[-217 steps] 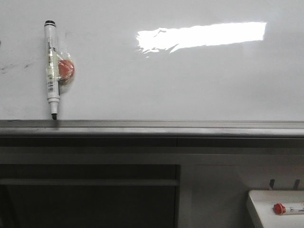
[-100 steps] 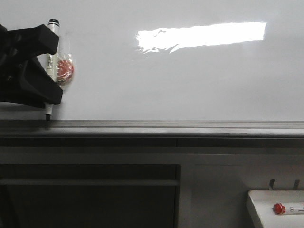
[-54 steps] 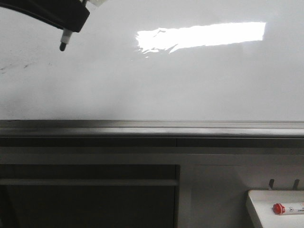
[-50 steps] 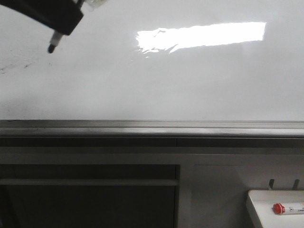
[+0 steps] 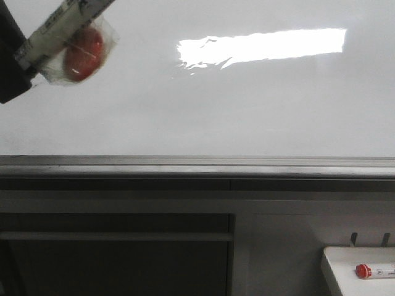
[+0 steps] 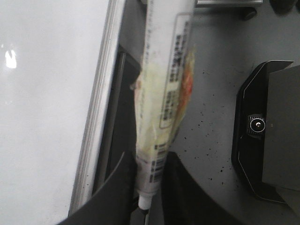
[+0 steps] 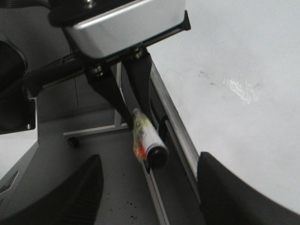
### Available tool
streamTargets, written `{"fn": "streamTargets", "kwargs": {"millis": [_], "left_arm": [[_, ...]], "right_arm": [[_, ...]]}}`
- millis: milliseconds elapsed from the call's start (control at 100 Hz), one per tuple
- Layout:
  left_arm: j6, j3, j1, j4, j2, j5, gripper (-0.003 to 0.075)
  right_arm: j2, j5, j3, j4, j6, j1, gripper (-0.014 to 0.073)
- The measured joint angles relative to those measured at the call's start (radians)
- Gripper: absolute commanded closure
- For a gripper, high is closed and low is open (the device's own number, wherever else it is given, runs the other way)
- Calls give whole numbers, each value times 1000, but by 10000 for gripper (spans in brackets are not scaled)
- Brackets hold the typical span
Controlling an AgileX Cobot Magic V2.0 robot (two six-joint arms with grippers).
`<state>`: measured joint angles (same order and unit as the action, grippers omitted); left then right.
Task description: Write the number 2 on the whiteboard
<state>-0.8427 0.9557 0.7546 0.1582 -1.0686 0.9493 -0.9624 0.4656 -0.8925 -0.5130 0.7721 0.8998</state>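
- One black left pincer [image 6: 143, 187] is clamping a white black-tipped marker wrapped in clear plastic with a red blob [image 5: 65, 34], its long axis slanting, tip hidden at the front view's left edge.
- Beyond it, the large glossy white whiteboard [image 5: 247, 105] is lying broad and unmarked rightward; no number 2 is showing yet.
- Its grey metal ledge [image 5: 197, 165] is bounding the stroke below.
- The right pincer's [image 7: 145, 192] dark fingers are standing wide apart, holding nothing.
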Motion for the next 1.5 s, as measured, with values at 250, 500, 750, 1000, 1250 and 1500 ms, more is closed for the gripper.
{"fn": "streamTargets", "kwargs": {"millis": [250, 500, 750, 1000, 1250, 1500], "left_arm": [[-5, 0, 25, 0, 0, 0, 741], [-5, 0, 25, -1, 0, 0, 741], [-5, 0, 25, -1, 0, 0, 741], [-6, 0, 25, -1, 0, 0, 741], [-5, 0, 25, -9, 0, -4, 736], [42, 7, 25, -24, 0, -28, 381]], "right_arm": [[-129, -35, -59, -4, 0, 29, 204], [-205, -35, -59, -38, 2, 32, 207], [-245, -36, -59, -77, 2, 32, 280], [-249, -37, -59, -134, 2, 32, 550], [-249, -37, -59, -138, 2, 32, 672], [-249, -54, -59, -138, 4, 32, 672]]}}
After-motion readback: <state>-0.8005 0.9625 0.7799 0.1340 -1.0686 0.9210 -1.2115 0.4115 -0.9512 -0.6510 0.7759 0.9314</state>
